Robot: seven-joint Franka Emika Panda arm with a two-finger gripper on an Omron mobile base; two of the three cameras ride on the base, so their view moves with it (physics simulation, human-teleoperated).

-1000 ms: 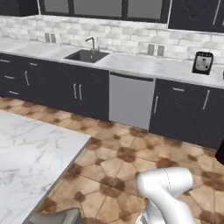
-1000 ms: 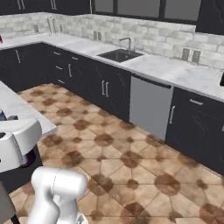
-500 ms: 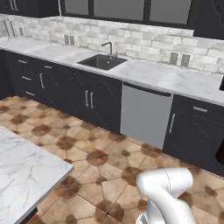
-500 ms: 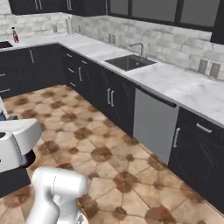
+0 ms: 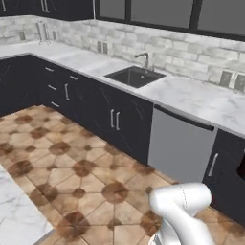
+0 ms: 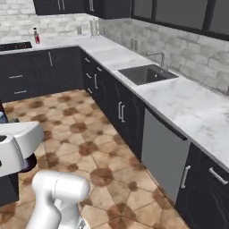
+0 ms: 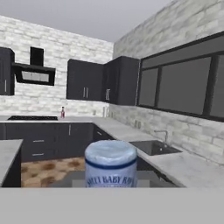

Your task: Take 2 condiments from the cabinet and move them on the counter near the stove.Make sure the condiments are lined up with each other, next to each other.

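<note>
A condiment bottle with a pale blue cap and a "Sweet Baby Ray" label stands upright right in front of the hand camera. My gripper is shut on it, and the bottle hides the fingers. Its blue cap peeks out at the left edge of the right base view. Far off, a second condiment, small with a red label, stands on the marble counter beside the black stove. Dark cabinets are in view.
A sink sits in the long counter run, with a grey dishwasher front to its right. A marble island corner lies at the left. A range hood hangs over the stove. Open tiled floor lies between.
The base has turned, so the whole scene has slid across both base views, and the stove corner now shows. The bottle stays in my shut gripper.
</note>
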